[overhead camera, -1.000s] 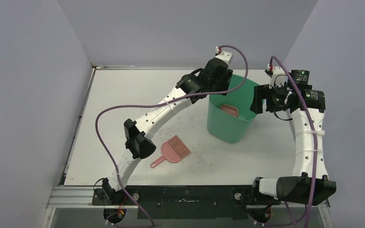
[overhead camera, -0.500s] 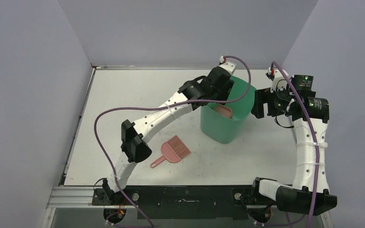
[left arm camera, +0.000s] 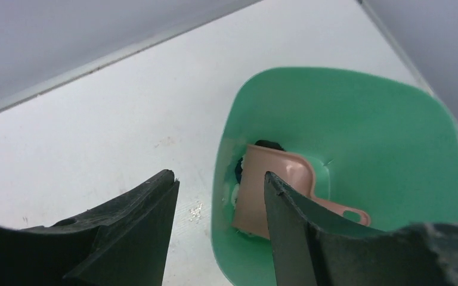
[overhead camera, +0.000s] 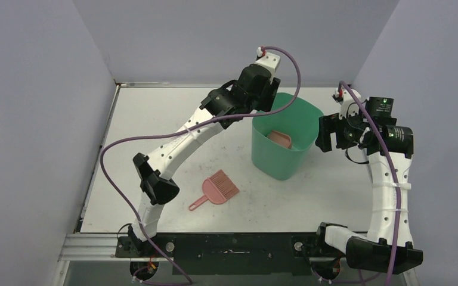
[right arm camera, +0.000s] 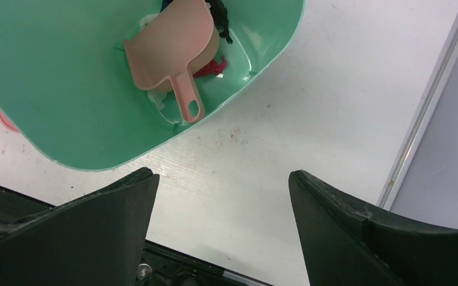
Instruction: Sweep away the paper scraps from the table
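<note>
The paper scraps lie in the bottom of the green bin (overhead camera: 286, 156), under and around the pink dustpan (overhead camera: 279, 139). In the right wrist view a red scrap (right arm camera: 214, 67), a dark one (right arm camera: 219, 15) and a white one (right arm camera: 158, 98) show beside the dustpan (right arm camera: 173, 47). In the left wrist view dark (left arm camera: 266, 145) and white (left arm camera: 234, 193) bits show. My left gripper (overhead camera: 271, 101) is open and empty above the bin's back left rim (left arm camera: 226, 149). My right gripper (overhead camera: 325, 134) is open and empty beside the bin's right rim. No scraps show on the table (overhead camera: 155, 131).
The pink brush (overhead camera: 217, 187) lies on the table in front of the bin, left of centre. Grey walls close in the back and both sides. A metal rail (right arm camera: 423, 107) runs along the table's right edge.
The bin has shifted left and still stands upright. My left gripper has risen and drawn back to the left from the bin. My right gripper has stayed close to the bin's right rim.
</note>
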`<state>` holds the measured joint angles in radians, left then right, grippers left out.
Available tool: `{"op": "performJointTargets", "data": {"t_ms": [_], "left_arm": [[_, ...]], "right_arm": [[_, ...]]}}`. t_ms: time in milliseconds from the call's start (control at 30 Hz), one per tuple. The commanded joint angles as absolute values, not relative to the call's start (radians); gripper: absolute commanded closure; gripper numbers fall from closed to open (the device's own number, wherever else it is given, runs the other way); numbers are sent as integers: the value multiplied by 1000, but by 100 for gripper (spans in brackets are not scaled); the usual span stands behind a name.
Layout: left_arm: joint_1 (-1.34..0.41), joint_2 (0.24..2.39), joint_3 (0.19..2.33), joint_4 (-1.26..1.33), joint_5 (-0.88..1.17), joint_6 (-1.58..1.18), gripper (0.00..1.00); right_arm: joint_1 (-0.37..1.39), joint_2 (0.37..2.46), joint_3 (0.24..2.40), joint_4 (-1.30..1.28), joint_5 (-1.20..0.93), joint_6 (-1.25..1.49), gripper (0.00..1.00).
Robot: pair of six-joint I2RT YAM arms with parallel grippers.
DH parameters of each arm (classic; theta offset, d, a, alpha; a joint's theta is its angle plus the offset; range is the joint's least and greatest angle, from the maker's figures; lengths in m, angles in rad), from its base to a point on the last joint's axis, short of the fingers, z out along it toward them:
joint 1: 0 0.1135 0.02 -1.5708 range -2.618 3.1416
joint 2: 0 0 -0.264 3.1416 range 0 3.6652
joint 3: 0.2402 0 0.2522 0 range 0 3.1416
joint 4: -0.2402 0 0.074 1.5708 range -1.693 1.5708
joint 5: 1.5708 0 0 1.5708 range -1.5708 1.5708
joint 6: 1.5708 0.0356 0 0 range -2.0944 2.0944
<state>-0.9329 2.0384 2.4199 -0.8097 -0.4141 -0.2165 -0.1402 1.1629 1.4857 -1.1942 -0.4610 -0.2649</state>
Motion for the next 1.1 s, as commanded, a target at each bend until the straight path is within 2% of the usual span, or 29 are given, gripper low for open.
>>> {"op": "performJointTargets", "data": {"t_ms": [0, 100, 300, 533, 767, 933, 1067], "left_arm": [[-897, 2102, 2420, -873, -322, -241, 48], [-881, 2111, 2396, -864, -298, -260, 53], [-862, 2134, 2384, -866, -226, -272, 69], [-866, 2156, 2413, -888, -172, -225, 99], [-960, 2016, 2355, -812, -314, -21, 100], [-1080, 1844, 2138, -647, -476, 181, 100], [-1187, 1693, 1871, -429, -587, 329, 100]], "right_arm": [[-135, 1100, 1512, -1208, -518, -352, 17], [-135, 1069, 1528, -1222, -539, -398, 17], [-136, 1026, 1542, -1239, -549, -470, 17], [-135, 1008, 1588, -1239, -615, -583, 19], [-135, 999, 1586, -1159, -703, -671, 30], [-135, 922, 1446, -1060, -777, -701, 38], [-135, 754, 1245, -896, -824, -712, 50]]}}
